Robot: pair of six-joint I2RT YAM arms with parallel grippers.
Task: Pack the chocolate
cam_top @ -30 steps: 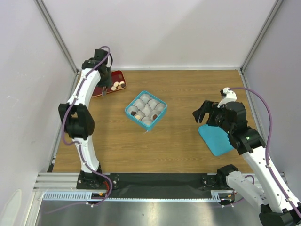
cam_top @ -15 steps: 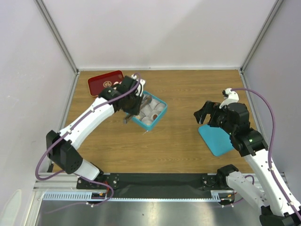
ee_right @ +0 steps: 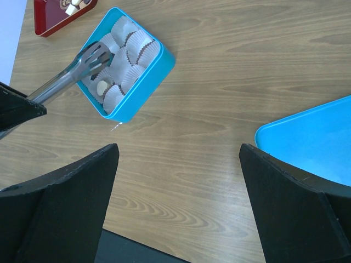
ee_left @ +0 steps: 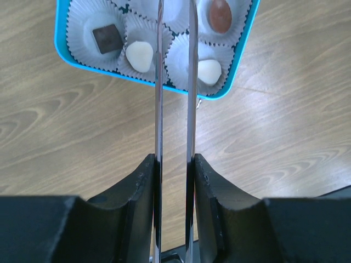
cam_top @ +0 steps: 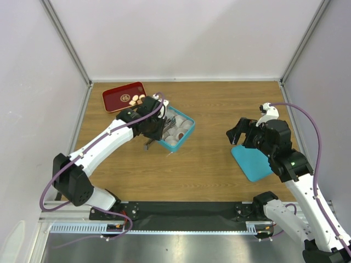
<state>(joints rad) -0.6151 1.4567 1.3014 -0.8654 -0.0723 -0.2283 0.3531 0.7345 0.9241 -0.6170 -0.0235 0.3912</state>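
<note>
as it anchors every entry below, teal box [ee_right: 143, 86]: on the wooden table [cam_top: 208, 104], lined with white paper cups [ee_right: 137, 52].
chocolate, in box [ee_left: 106, 38]: one dark square, two white pieces and one brown oval, each in its own cup, on the side nearest the left arm.
chocolate, outside box [cam_top: 134, 98]: a few pale pieces on the red tray [cam_top: 112, 98], beyond the box toward the far left corner.
left gripper [ee_left: 174, 170]: pressed onto the handles of metal tongs [ee_right: 66, 79], just beside the box's left edge.
tongs: blades nearly parallel with a narrow gap, slotted tips above the cups; whether a piece sits between them, cannot tell.
right gripper [ee_right: 178, 150]: fingers spread wide, holding nothing, well to the right of the box.
blue lid [cam_top: 251, 161]: flat on the table, right of the box, under the right arm.
</note>
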